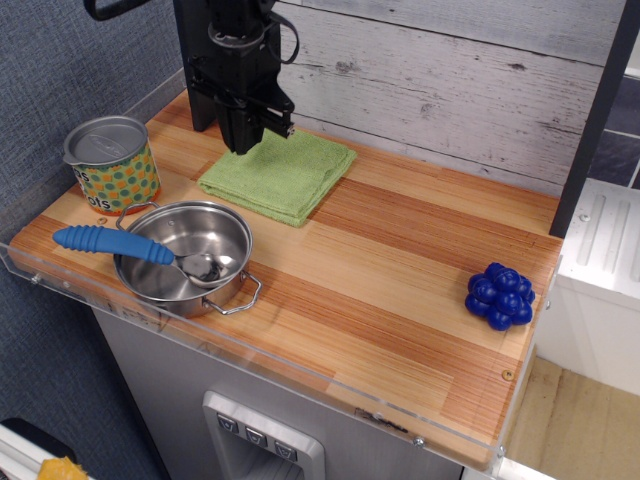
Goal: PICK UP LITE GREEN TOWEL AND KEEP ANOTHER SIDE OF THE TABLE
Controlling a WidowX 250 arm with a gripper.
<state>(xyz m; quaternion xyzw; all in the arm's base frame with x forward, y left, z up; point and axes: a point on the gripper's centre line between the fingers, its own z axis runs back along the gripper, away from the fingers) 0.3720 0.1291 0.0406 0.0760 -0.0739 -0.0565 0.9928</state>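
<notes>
From my seat I have one view, looking down at the table [400, 270] from its front edge. The towel [280, 172] lies flat and folded at about 11 o'clock from the table's centre, near the back wall [450, 80]. The claw [243, 142] hangs over the towel's far-left corner, at roughly 10 o'clock from the towel's middle. I see its black fingers pointing down and close together, tips at or just above the cloth. I cannot tell whether they are touching the towel or pinching any of it, and I cannot tell how far apart they stand from this angle.

At 9 o'clock on the table sits a steel pot [186, 257] with a blue-handled spoon [125, 246] resting in it, the handle sticking out over the rim toward the left. Just behind the pot, at 10 o'clock, stands a tin can [111, 163] with a dotted label. The towel is near the pot but apart from it. Well away at 3 o'clock, near the right edge, lies a blue toy bunch of grapes [500, 296].
</notes>
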